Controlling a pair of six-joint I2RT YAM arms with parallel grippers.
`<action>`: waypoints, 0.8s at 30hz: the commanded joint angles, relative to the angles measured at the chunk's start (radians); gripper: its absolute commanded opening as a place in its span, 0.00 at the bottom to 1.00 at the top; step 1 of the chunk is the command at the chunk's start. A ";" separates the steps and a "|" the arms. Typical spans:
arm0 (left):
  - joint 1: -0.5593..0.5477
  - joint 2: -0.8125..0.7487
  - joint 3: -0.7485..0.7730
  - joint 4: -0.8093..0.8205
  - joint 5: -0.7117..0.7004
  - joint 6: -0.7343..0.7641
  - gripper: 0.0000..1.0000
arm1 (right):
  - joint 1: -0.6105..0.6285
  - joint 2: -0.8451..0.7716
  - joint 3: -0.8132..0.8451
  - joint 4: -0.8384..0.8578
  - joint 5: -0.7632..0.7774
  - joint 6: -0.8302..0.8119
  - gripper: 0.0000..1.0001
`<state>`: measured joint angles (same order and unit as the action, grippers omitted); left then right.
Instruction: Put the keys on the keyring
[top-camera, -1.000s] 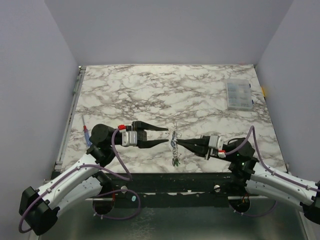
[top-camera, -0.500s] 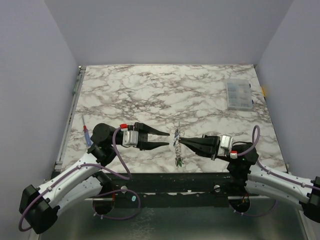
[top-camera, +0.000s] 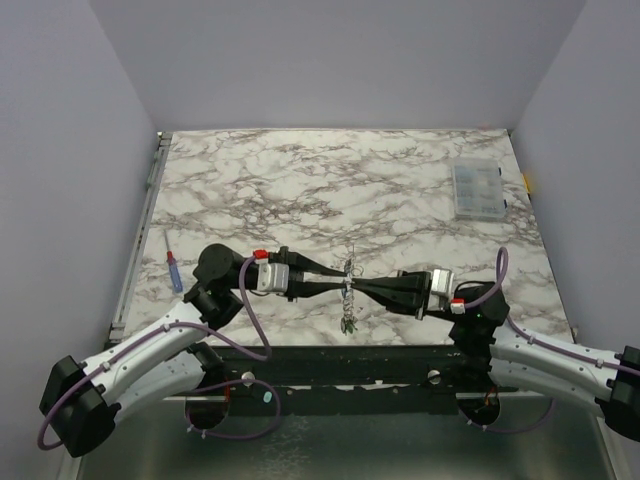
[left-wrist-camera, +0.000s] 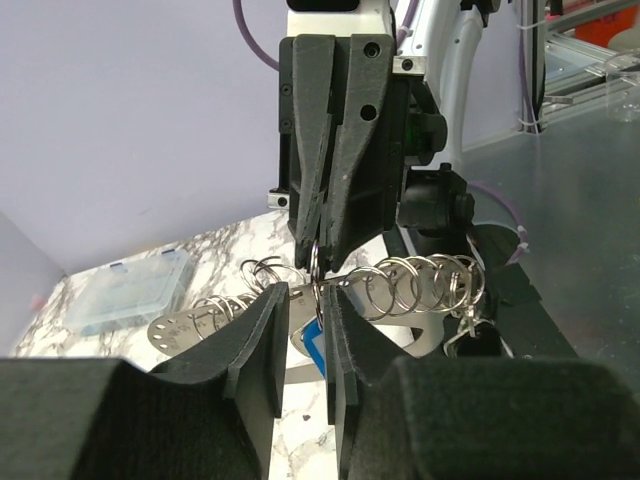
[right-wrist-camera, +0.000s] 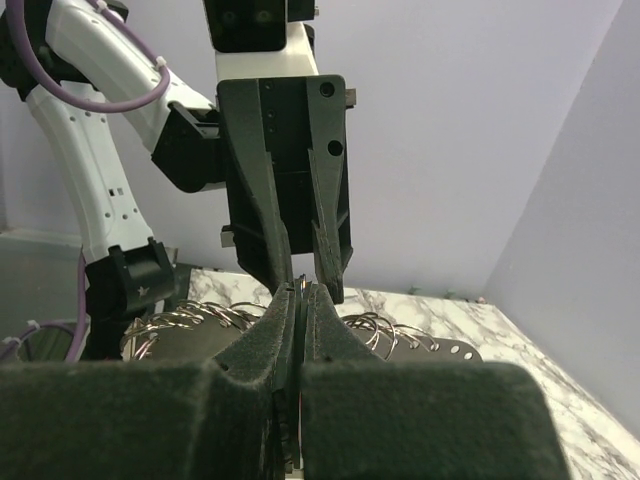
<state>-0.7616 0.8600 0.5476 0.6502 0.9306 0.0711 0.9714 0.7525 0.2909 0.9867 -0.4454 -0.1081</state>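
The keyring (top-camera: 348, 285) is a pale metal strip carrying several wire loops, held up off the table between both grippers. My right gripper (top-camera: 358, 288) is shut on one thin loop of it, seen edge-on between its pads (right-wrist-camera: 300, 292). My left gripper (top-camera: 338, 283) faces it from the left. Its fingers (left-wrist-camera: 262, 330) are slightly apart and straddle that loop and a blue key (left-wrist-camera: 312, 348) that hangs between them. More keys (top-camera: 348, 322) dangle below the ring; some green shows among them. The strip shows in the left wrist view (left-wrist-camera: 200, 322) and the right wrist view (right-wrist-camera: 440, 350).
A clear compartment box (top-camera: 478, 190) stands at the back right of the marble table (top-camera: 300, 180). A thin screwdriver (top-camera: 174, 268) lies near the left edge. The grippers work close to the table's near edge.
My left gripper has moved right up to the keyring and narrowed its fingers around it. My right gripper has carried the keyring a little left towards it.
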 joint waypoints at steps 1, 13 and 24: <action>-0.008 0.009 -0.015 0.025 -0.036 0.036 0.25 | 0.001 0.000 0.034 0.057 -0.026 0.006 0.01; -0.015 0.047 -0.015 0.040 -0.045 0.050 0.18 | 0.000 0.024 0.045 0.055 -0.040 0.002 0.01; -0.015 0.034 -0.040 0.068 -0.122 0.054 0.00 | 0.000 0.008 0.083 -0.079 -0.045 0.007 0.03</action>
<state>-0.7746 0.9058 0.5304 0.6933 0.8906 0.1062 0.9672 0.7773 0.3115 0.9707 -0.4576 -0.1059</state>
